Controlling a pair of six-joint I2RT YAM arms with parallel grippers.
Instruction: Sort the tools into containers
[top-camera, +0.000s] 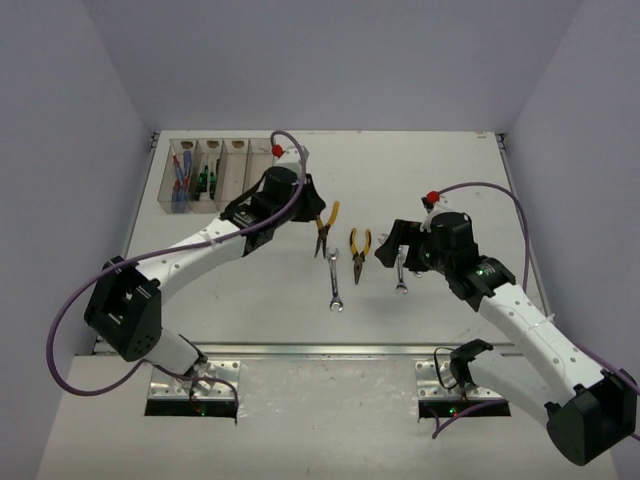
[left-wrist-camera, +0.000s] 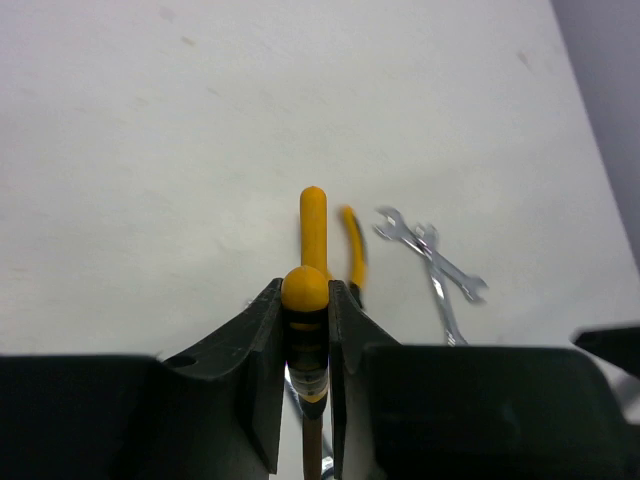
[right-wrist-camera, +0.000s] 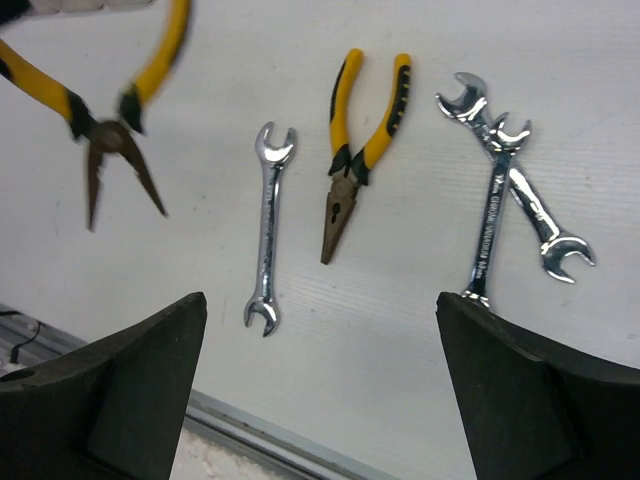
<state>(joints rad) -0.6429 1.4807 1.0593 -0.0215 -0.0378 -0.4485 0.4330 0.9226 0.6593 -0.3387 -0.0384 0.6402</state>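
Note:
My left gripper (top-camera: 306, 203) is shut on one handle of yellow-handled long-nose pliers (top-camera: 325, 228) and holds them well above the table; the wrist view shows the handle (left-wrist-camera: 305, 292) pinched between the fingers. My right gripper (top-camera: 392, 248) is open and empty above two crossed silver wrenches (right-wrist-camera: 508, 190). Yellow-handled pliers (right-wrist-camera: 360, 150) and a single wrench (right-wrist-camera: 267, 225) lie between the arms. The containers (top-camera: 236, 166) stand at the back left: blue screwdrivers (top-camera: 180, 178) lie in the first bin and green-black screwdrivers (top-camera: 205, 180) in the second.
The two right-hand bins look bare. A metal rail (top-camera: 330, 352) runs along the table's near edge. The held pliers (right-wrist-camera: 100, 130) hang blurred at the upper left of the right wrist view. Grey walls close the table on three sides.

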